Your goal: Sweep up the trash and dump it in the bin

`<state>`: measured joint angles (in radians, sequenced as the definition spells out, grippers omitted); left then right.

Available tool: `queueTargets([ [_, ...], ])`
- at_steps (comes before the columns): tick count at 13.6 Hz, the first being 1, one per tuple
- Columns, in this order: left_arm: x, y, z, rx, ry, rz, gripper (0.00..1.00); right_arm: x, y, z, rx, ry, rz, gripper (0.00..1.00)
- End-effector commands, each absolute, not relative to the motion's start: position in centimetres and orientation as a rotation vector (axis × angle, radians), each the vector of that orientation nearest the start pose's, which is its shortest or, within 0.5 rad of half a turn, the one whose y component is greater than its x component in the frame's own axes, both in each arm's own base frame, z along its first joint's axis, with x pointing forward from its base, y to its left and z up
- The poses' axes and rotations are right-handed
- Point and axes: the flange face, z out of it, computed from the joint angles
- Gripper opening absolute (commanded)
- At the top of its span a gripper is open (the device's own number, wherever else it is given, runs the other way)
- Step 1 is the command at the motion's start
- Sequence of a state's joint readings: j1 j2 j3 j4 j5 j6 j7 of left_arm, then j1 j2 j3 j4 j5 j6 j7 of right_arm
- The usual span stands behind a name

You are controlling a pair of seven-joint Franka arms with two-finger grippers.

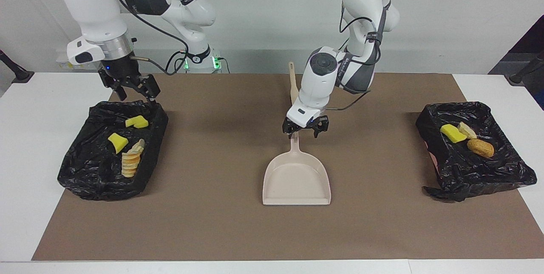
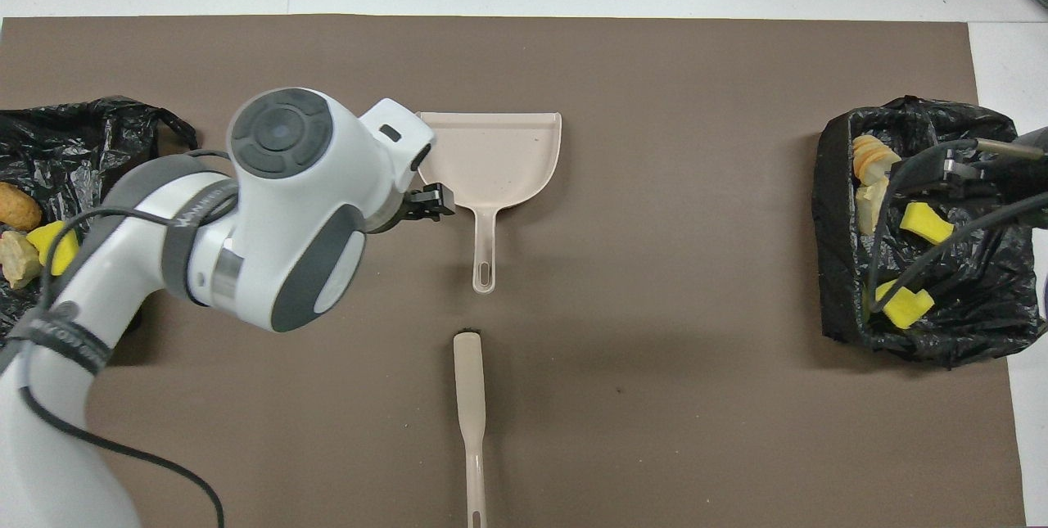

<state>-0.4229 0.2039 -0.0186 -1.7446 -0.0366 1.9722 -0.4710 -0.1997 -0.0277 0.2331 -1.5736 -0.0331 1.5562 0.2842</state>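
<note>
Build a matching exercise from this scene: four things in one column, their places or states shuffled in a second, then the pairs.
Things
1. dustpan
2. long-handled beige tool
3. orange-brown lump
4. left gripper

Places or states
A. in the black-lined bin at the left arm's end of the table
B. open, in the air to the left of the dustpan's handle
C. flat on the brown mat, about midway between the two ends
D. on the mat, nearer to the robots than the dustpan

Pairs: 1-C, 2-D, 3-A, 4-B

Dustpan (image 1: 296, 176) mid-mat; trash (image 1: 127, 146) in bins (image 1: 85, 172) at both ends.
</note>
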Motion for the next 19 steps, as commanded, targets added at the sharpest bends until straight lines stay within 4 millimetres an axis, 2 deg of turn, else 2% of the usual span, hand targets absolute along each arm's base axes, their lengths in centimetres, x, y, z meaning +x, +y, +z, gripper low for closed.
queueTargets([
  [1, 55.3, -20.3, 49.2, -3.161, 0.026, 0.077, 1.00, 52.3, 3.3, 64.5, -3.194, 0.331, 0.045, 1.00],
  [3, 55.3, -16.3, 50.9, -3.158, 0.053, 0.103, 1.00, 52.1, 5.3, 64.6, -3.204, 0.271, 0.030, 1.00],
  [7, 55.1, -8.5, 53.8, -3.164, 0.131, 0.102, 1.00, 52.2, 6.4, 64.8, -3.209, 0.246, 0.015, 1.00],
  [11, 53.8, -3.4, 57.7, -3.165, 0.173, 0.015, 1.00, 52.5, 6.2, 64.4, -3.209, 0.239, 0.028, 1.00],
  [15, 51.8, -2.5, 62.9, -3.165, 0.177, 0.016, 1.00, 52.7, 6.2, 64.8, -3.207, 0.216, 0.009, 1.00],
  [16, 51.5, -2.5, 63.7, -3.165, 0.176, 0.033, 1.00, 52.9, 6.1, 65.1, -3.206, 0.199, 0.003, 1.00],
  [19, 51.4, -2.4, 64.1, -3.165, 0.172, 0.029, 1.00, 53.0, 6.1, 65.1, -3.201, 0.196, 0.001, 1.00],
])
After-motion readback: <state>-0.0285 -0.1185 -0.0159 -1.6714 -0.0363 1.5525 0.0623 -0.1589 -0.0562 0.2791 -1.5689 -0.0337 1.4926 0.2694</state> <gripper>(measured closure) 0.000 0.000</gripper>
